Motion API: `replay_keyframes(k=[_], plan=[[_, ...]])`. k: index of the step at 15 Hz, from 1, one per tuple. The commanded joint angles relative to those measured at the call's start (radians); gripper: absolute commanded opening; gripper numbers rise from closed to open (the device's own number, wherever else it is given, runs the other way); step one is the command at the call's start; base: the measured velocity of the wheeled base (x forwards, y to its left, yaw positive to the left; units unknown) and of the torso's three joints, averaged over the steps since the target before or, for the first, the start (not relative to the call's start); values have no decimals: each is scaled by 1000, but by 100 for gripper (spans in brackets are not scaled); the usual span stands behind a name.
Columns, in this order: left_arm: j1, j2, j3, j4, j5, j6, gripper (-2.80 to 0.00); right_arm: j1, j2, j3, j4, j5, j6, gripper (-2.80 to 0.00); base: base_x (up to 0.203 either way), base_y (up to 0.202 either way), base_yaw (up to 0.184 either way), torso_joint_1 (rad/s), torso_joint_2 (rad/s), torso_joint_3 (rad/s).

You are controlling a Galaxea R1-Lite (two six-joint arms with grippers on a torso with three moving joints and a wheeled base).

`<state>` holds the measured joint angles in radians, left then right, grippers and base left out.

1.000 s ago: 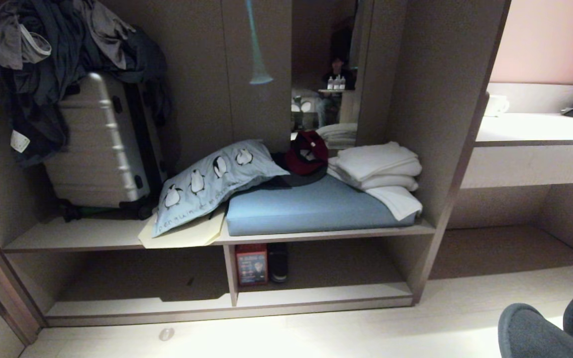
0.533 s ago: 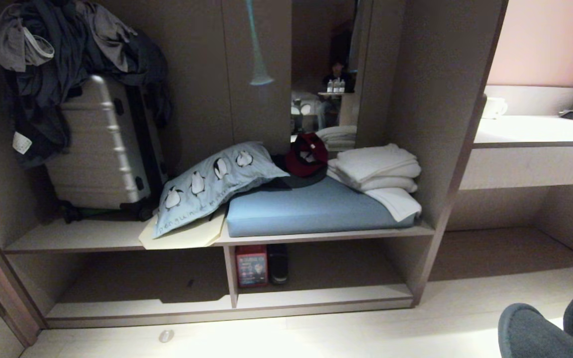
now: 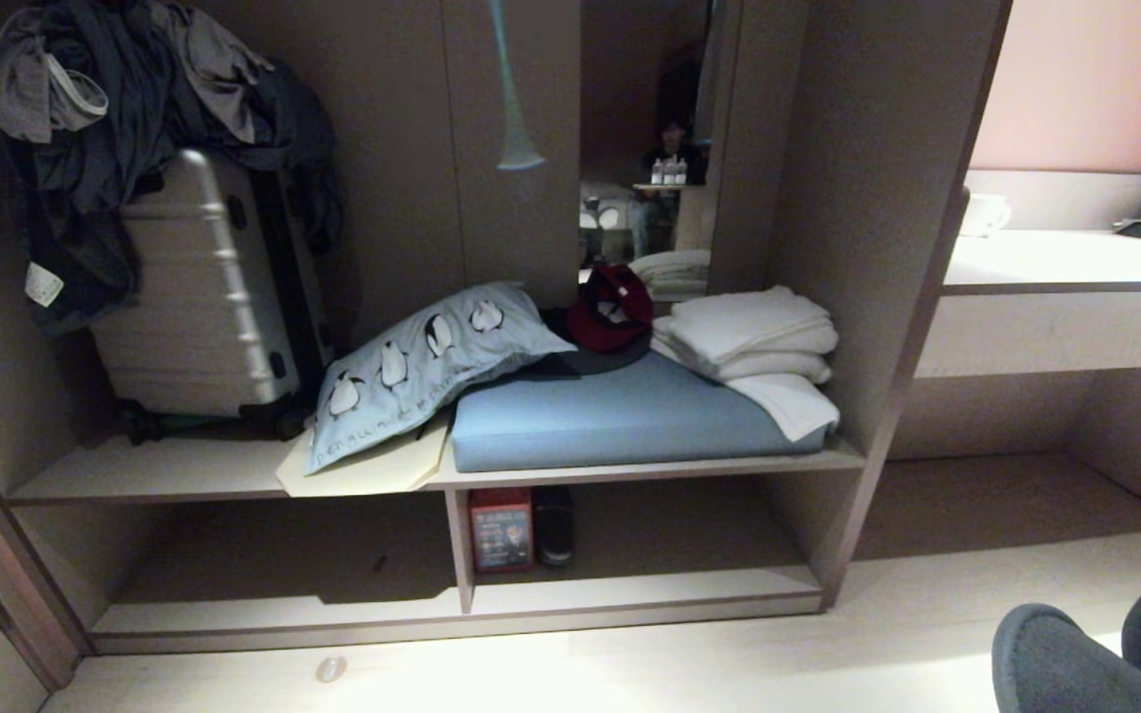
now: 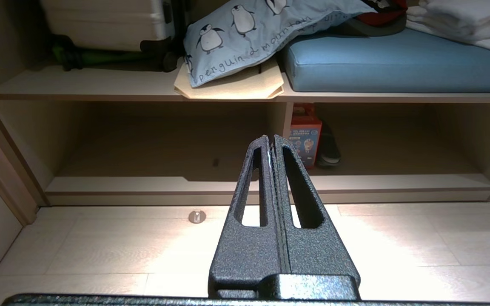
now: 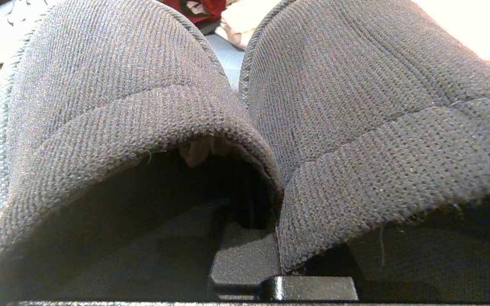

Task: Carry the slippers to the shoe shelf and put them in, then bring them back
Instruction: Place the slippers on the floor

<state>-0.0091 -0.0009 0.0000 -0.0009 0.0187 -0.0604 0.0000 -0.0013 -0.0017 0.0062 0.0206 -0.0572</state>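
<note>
Red box [image 3: 501, 529] and dark shoe [image 3: 555, 525] inside shoe shelf [image 3: 630, 592].

slippers: the grey-blue ribbed fabric slippers [image 3: 1095, 654] are cut off at the near right corner.
right gripper: fingers buried between the slippers' inner walls.
dark shoe: the dark shoe [image 3: 555, 525] beside the divider is too shadowed to tell.

A big wood closet [image 3: 868, 149] stands on a pale floor [image 3: 630, 673] that shines with bright light. Its wide shelf holds a silver suitcase [image 3: 199, 297] with dark clothes [image 3: 135, 89] on top, a penguin pillow [image 3: 422, 361], a blue cushion [image 3: 620, 416] and white towels [image 3: 749, 337]. A mirror [image 3: 645, 158] sits at the back, and a white desk [image 3: 1066, 262] stands by a pink wall [image 3: 1095, 79].
</note>
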Motion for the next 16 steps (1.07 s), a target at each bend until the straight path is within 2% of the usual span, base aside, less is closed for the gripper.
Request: replay_keyframes(k=[1,5,16], plan=[[0,1,0,-1,0,-1,-280,0,0,0,0,1,-1,-280,0,0,0,0,0,0],[0,1,0,-1,1,-2,-280,0,0,0,0,1,-1,-280,5,-75,8,1,1,0],[0,1,0,-1,1,-2,-280,0,0,0,0,1,-1,-280,0,-196,2,1,3,1]])
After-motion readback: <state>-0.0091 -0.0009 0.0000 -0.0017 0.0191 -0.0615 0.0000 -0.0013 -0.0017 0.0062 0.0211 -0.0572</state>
